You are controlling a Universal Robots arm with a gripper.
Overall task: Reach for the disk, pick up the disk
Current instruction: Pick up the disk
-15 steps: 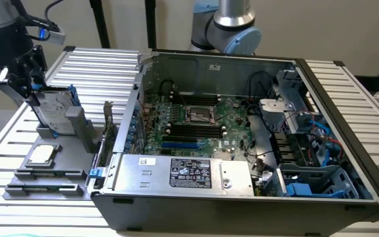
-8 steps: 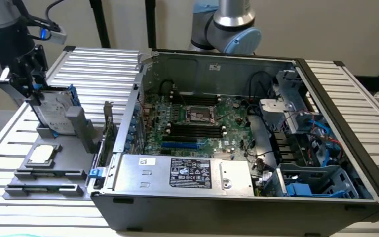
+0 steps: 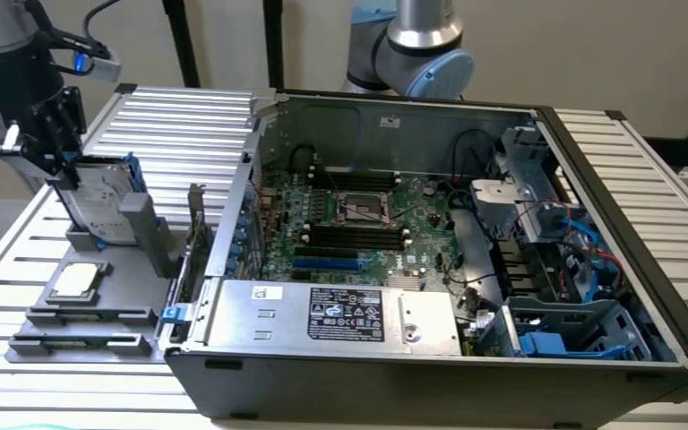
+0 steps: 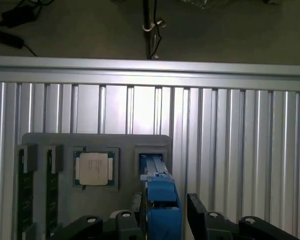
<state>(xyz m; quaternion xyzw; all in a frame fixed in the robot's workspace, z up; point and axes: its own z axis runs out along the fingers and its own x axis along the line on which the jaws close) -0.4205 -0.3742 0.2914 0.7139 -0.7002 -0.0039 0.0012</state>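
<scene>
One disk (image 3: 96, 202) stands on edge in a slot of one grey tray (image 3: 117, 300), at the exterior view's left of the bench (image 3: 10, 394); one gripper (image 3: 46, 157) hangs over its top edge. The two fingers (image 4: 197, 212) stand apart, one on each side of the disk's blue bracket (image 4: 162, 200); a strip of bench shows between one finger and the bracket; whether the other touches it cannot be told; the disk sits in its slot, not clamped. One chip (image 4: 94, 168) lies flat in a recess just beside that slot; two long slots (image 4: 25, 190) further along hold dark strips, hard to make out. One open case (image 3: 440, 224) stands near the tray, with one silver box (image 3: 338, 313) at its front. The tray's grey posts hide the disk's lower part; the picture's edge cuts off the fingers' roots. Bare ribbed bench runs from the tray's far edge to the bench's rail.
</scene>
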